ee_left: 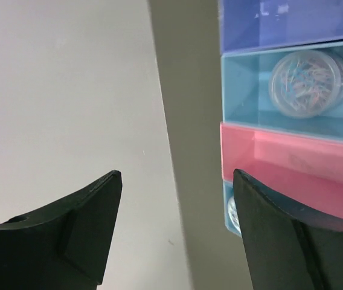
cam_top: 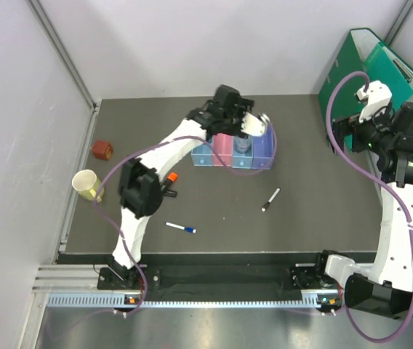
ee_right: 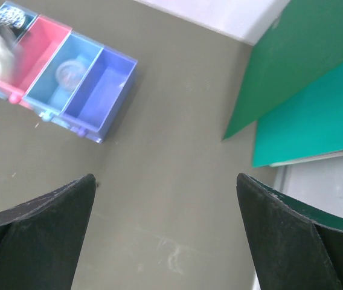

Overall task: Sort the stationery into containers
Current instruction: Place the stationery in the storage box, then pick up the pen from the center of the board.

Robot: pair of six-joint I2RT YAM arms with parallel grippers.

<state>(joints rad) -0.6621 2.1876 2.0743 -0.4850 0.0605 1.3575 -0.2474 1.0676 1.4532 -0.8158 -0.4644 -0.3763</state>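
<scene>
A: Top external first. Left arm (cam_top: 164, 145) is stretched across the bench (cam_top: 315, 218), wrist right above the bins (cam_top: 263, 155). Right arm (cam_top: 398, 211) stands at the right edge, wrist raised near the folders (cam_top: 370, 62).

B: Left fingers (ee_left: 90, 226)?

A: Left wrist view: apart, holding nothing. They hang over the far side of the bin row. One finger overlaps the pink bin (ee_left: 292, 160), the other is over pale wall.

B: Right fingers (ee_right: 44, 226)?

A: Spread wide, holding nothing, over bare bench between bins and folders.

B: Bin order?

A: From the left in the top view: light blue, pink, light blue, purple, joined side by side. The light blue one next to purple holds a round tub (ee_left: 307, 81) of coloured bits. The end light blue one has something small and shiny in it, can't tell what.

B: Loose stuff?

A: Pen (cam_top: 181, 228) lies flat on the near bench, just right of the left arm's base. Marker (cam_top: 270, 199) lies in front of the bins, well apart from the pen. Orange highlighter (cam_top: 171, 179) is just beside the left elbow, partly hidden. Brown block (cam_top: 102, 150) sits far left by the wall, with the cup (cam_top: 86, 184) near it, closer to the camera.
</scene>
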